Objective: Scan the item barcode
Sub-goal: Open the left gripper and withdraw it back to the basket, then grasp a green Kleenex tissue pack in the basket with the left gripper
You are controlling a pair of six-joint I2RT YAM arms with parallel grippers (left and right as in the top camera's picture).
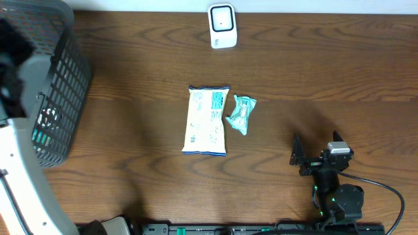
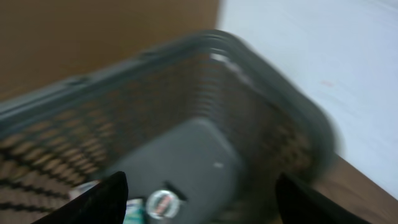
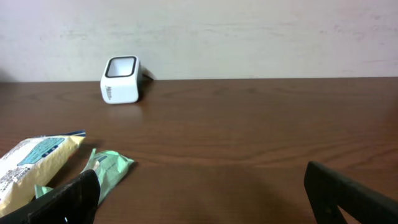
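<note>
Pick step not started yet imo. Left gripper (image 2: pixel 199 206) over basket (image 2: pixel 273 106), jaws apart, empty. Right gripper (image 1: pixel 312 158) jaws wide apart, empty. Snack bag (image 1: pixel 208 121) and teal packet (image 1: pixel 241 114) side by side mid-table, well short of scanner (image 1: pixel 222 26). Next: grab an item from basket, find barcode, face it to scanner

The table (image 1: pixel 130 78) is dark brown wood with wavy, lighter grain. The scanner (image 1: pixel 222 26) is white, with a pale window framed in black. In front of the scanner, the bag (image 1: pixel 208 121) is cream with blue strips at both ends and teal print. The packet (image 1: pixel 240 113), also in front of the scanner and slightly to its right, is pale mint green. Far left of the scanner, the basket (image 1: pixel 62 78) is grey with a square lattice. Inside it show teal, white and a blurred round label (image 2: pixel 163 202) in red and white. The wall (image 3: pixel 249 31) behind the scanner is off-white.
</note>
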